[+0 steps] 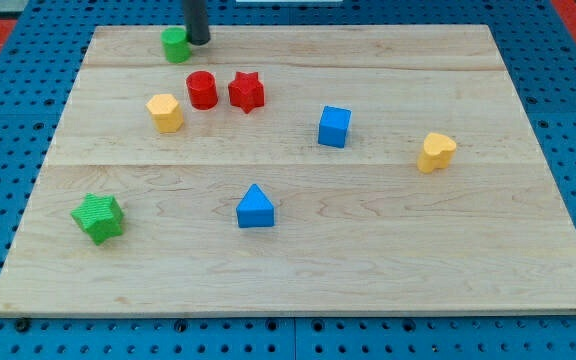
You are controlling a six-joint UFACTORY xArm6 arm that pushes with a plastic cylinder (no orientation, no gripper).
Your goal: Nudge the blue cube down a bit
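Observation:
The blue cube [334, 126] sits on the wooden board right of centre, in the upper half. My tip [198, 42] is at the view's top left, touching or just right of a small green block [176, 45]. The tip is far up and to the left of the blue cube, with the red blocks between them.
A red cylinder [202, 90] and a red star [246, 91] lie left of the cube. A yellow block [165, 112] is further left, a yellow heart [435, 152] to the right, a blue triangle [255, 207] below, a green star [98, 217] at bottom left.

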